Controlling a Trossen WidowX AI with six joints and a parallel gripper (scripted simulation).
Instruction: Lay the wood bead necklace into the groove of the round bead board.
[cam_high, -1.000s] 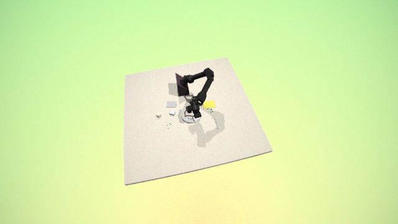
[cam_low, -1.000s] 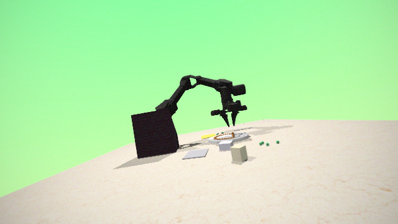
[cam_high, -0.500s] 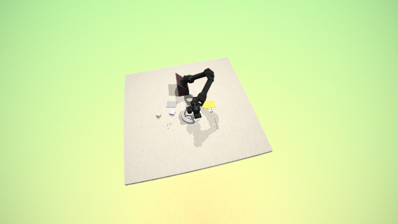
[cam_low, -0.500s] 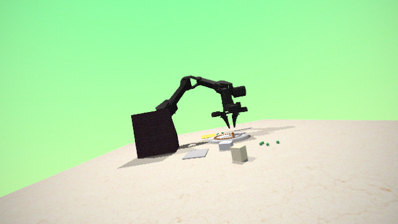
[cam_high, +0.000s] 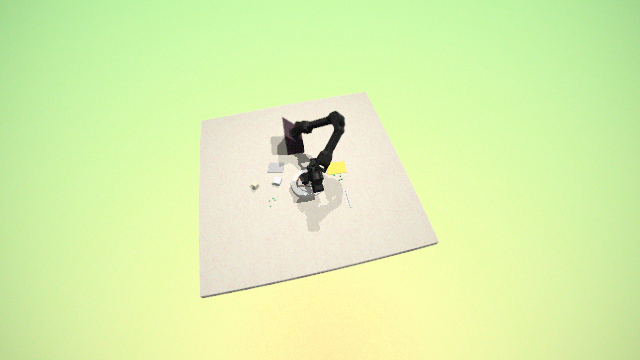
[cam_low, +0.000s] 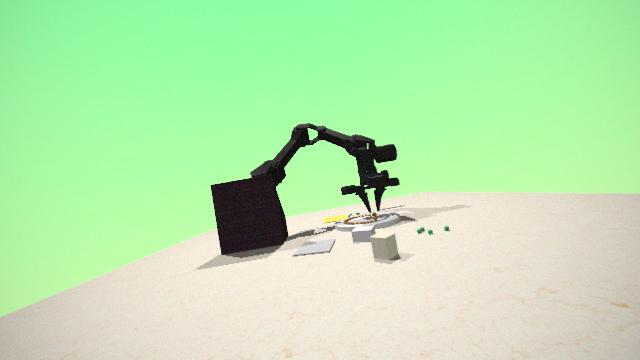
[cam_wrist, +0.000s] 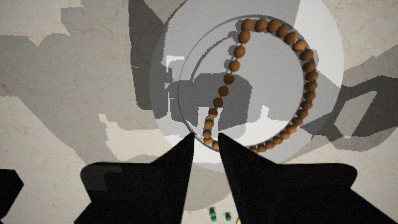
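Above the round grooved board (cam_high: 295, 190) (cam_low: 345, 227) (cam_wrist: 327, 55), a slightly open, empty tool (cam_high: 318, 189) (cam_low: 374, 211) (cam_wrist: 206, 136), near spherical brown wood beads (cam_high: 300, 186) (cam_low: 352, 222) (cam_wrist: 310, 86).

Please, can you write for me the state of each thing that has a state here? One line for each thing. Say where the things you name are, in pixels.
Wood bead necklace (cam_high: 298, 182) (cam_low: 345, 221) (cam_wrist: 310, 86): on the board, partly along the groove, one stretch cutting across inside it.
Round bead board (cam_high: 293, 190) (cam_low: 340, 227) (cam_wrist: 327, 30): flat, partly covered by the necklace.
Tool (cam_high: 304, 178) (cam_low: 374, 211) (cam_wrist: 206, 136): partly open, holding nothing, pointing down.
Gray plate (cam_high: 275, 168) (cam_low: 315, 248): lying flat.
Green beads (cam_high: 270, 205) (cam_low: 421, 230) (cam_wrist: 213, 216): loose, scattered.
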